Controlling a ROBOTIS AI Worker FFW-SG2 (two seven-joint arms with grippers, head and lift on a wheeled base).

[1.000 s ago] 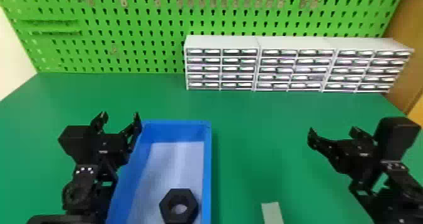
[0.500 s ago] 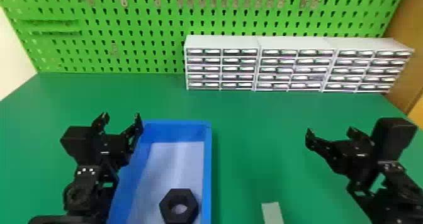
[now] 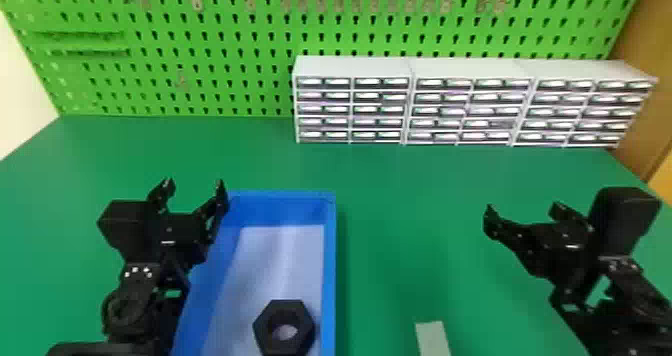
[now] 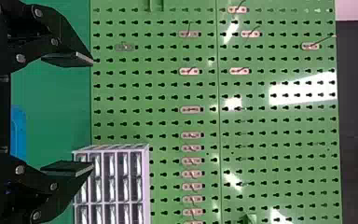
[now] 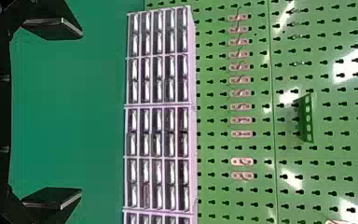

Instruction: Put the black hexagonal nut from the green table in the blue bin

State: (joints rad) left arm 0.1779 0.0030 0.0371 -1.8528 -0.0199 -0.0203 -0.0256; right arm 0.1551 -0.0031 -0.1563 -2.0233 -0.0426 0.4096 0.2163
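Nut (image 3: 284, 307) is in bin (image 3: 330, 270), prob. flat, edge cut off. L end effector (image 3: 194, 183) & R end effector (image 3: 523, 209) are open, empty. Placing looks done; next, only back off w/o touching bin.

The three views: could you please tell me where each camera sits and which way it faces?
Head: on the head, facing forward and down at table and bin; left gripper and right gripper show.
Left wrist: on that wrist, facing pegboard past the left gripper.
Right wrist: on that wrist, facing drawers past the right gripper.
All share drawers and pegboard.
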